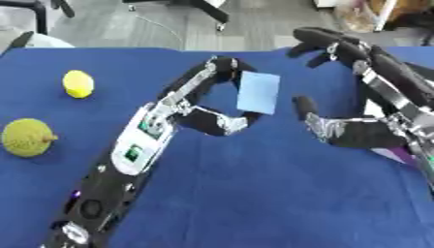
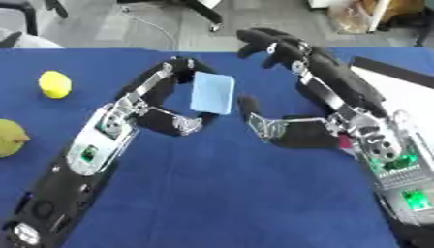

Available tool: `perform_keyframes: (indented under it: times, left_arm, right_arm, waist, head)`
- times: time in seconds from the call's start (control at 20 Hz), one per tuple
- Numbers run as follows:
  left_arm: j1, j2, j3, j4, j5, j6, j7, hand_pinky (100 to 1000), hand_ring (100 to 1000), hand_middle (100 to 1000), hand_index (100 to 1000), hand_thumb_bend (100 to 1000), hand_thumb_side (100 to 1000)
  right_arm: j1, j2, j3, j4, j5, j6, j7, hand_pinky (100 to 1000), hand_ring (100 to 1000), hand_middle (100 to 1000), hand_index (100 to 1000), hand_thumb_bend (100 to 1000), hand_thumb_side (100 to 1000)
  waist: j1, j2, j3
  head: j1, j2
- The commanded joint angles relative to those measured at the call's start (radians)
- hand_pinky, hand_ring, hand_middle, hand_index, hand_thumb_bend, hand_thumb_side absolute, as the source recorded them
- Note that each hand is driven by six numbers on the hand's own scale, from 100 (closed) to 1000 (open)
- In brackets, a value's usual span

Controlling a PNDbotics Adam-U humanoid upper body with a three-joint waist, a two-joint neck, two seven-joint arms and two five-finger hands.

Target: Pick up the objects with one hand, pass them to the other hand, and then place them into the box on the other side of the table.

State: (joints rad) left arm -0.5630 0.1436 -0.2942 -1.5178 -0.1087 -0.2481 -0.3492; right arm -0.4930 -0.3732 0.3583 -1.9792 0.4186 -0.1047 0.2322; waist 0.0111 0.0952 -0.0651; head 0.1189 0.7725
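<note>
I can read no label on the light blue block (image 1: 258, 92), which my left robot hand (image 1: 212, 104) pinches between curled fingers and thumb above the blue counter (image 1: 271, 193). My right robot hand (image 2: 292, 104) waits just beside it, fingers spread wide. A yellow lemon (image 1: 78, 84) and a bumpy green fruit (image 1: 27, 137) lie far left. Beyond the counter is grey floor (image 1: 127, 24).
</note>
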Motion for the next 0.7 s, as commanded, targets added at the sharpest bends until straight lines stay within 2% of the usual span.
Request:
perform_keyframes:
  times: [0.05,0.2,0.25,0.45,0.5,0.6,0.7]
  left_arm:
    - [-0.019,-0.008,-0.004,-0.005,-0.009,-0.002,0.015,686,468,441,485,100,100]
    - [-0.023,-0.011,-0.005,-0.006,-0.013,-0.005,0.023,686,468,441,485,100,100]
    - [-0.024,-0.012,-0.005,-0.007,-0.014,-0.006,0.027,686,468,442,485,100,100]
    - [-0.026,-0.017,-0.006,-0.008,-0.015,-0.008,0.037,687,468,442,486,100,100]
    - [-0.027,-0.018,-0.006,-0.009,-0.016,-0.009,0.039,687,469,442,486,100,100]
    - [-0.027,-0.019,-0.008,-0.012,-0.016,-0.011,0.04,686,469,442,486,100,100]
    - [-0.028,-0.02,-0.009,-0.013,-0.017,-0.012,0.041,685,469,443,487,100,100]
  right_arm:
    - [-0.018,0.0,-0.019,-0.021,-0.002,0.059,-0.003,696,983,760,984,100,371]
    - [-0.033,-0.001,-0.01,-0.021,0.079,0.099,0.029,723,978,768,982,100,353]
    - [-0.037,-0.001,-0.005,-0.021,0.107,0.112,0.041,726,975,768,979,100,401]
    - [-0.05,-0.001,0.012,-0.021,0.195,0.162,0.065,734,963,767,972,100,439]
    - [-0.053,-0.001,0.016,-0.021,0.214,0.172,0.069,740,960,768,970,100,422]
    - [-0.058,0.0,0.022,-0.021,0.25,0.186,0.08,743,960,770,971,100,459]
    - [-0.06,0.002,0.025,-0.021,0.271,0.199,0.088,741,958,768,970,100,457]
  waist:
    - [-0.016,0.003,0.001]
    - [-0.016,0.002,0.002]
    - [-0.016,0.002,0.002]
    - [-0.016,0.003,0.003]
    - [-0.016,0.003,0.003]
    - [-0.016,0.003,0.002]
    - [-0.016,0.003,0.002]
  head:
    - [-0.003,-0.002]
    - [-0.006,-0.002]
    - [-0.006,-0.002]
    - [-0.012,-0.002]
    - [-0.014,-0.002]
    - [-0.017,-0.002]
    - [-0.019,-0.002]
